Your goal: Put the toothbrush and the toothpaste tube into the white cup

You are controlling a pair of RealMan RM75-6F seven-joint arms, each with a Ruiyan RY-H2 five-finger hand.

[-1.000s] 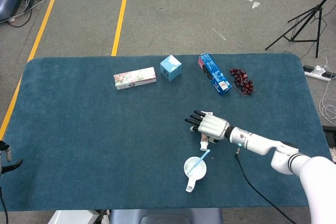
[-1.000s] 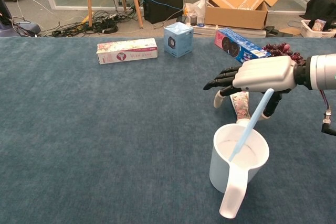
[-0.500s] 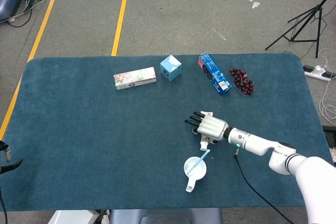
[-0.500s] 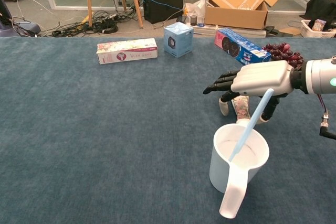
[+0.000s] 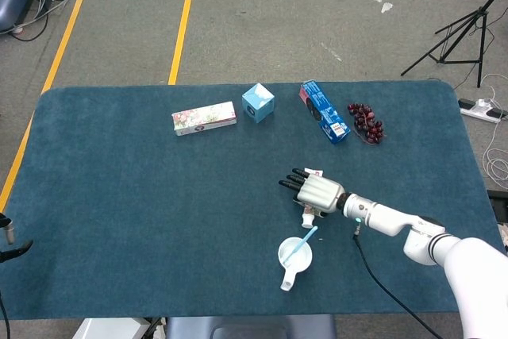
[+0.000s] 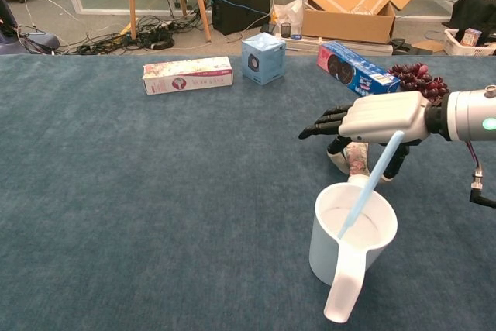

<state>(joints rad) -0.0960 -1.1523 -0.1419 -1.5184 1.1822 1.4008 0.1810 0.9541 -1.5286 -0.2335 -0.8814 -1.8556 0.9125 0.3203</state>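
The dark blue felt-covered table (image 5: 119, 196) carries everything. Near its front edge, right of centre, stands the white handled cup (image 6: 353, 242), the light blue toothbrush (image 6: 370, 184) already leaning inside. Over the last second the right hand (image 6: 372, 123) has sunk lower onto the patterned toothpaste tube (image 6: 357, 158) lying just behind the cup, fingers spread and curling round it; no lift yet.
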